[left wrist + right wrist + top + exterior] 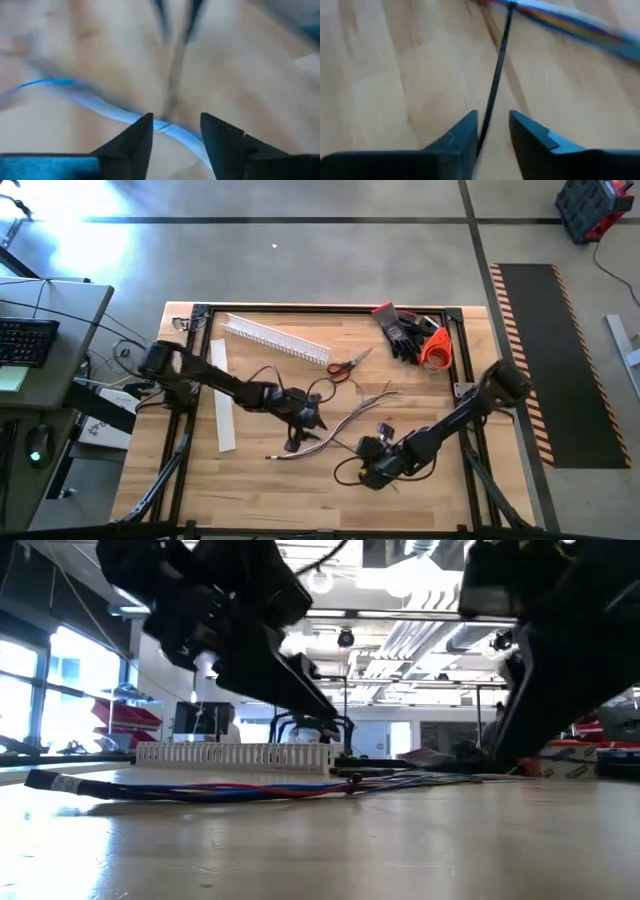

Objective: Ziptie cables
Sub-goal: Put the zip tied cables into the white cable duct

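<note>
The cables (340, 423) lie as a thin bundle on the wooden table, running from near-left to far-right; the low view shows the cables (200, 790) flat on the wood. My left gripper (305, 423) points down over the bundle's middle. It is open, with the cables (100, 102) running crosswise past both fingertips in the left wrist view (176, 127). My right gripper (374, 456) sits nearer and to the right, open (494, 125). A thin black zip tie strap (497, 70) runs from the bundle (580, 22) into the gap between its fingers. My left gripper hovers above the cable bundle (162, 125), at a slant; the fingertips do not touch it. My right gripper has the zip tie's free end (485, 130) in its gap, close along one finger (465, 135); whether that finger touches it, I cannot tell.
A white comb-slotted duct (275, 338) lies at the far left and a flat white strip (222, 395) under the left arm. Red-handled scissors (345, 367) lie just beyond the cables. Black gloves (400, 330) and an orange tape roll (435, 350) sit at the far-right corner.
</note>
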`<action>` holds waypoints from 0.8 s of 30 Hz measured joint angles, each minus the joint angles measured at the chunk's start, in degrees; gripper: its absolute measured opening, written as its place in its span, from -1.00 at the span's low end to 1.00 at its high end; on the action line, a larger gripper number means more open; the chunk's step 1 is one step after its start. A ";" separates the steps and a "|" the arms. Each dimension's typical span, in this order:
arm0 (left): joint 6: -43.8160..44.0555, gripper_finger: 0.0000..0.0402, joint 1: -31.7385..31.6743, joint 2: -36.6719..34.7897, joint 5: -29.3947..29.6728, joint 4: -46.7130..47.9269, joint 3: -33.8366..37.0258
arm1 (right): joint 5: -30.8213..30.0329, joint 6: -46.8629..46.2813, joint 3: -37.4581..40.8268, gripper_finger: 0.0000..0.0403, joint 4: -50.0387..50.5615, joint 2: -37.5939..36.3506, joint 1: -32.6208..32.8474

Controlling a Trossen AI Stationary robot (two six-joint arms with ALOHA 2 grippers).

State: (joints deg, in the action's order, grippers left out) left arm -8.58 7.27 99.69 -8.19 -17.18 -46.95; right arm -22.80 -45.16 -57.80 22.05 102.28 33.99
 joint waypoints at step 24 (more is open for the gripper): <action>-30.96 -0.30 -39.52 -6.71 7.59 23.65 1.46 | -0.75 33.21 0.13 0.07 0.23 -9.15 -13.12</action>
State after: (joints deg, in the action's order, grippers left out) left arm -39.54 -32.25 92.98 -0.60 6.47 -45.49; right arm -23.55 -11.94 -57.67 22.28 93.14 20.86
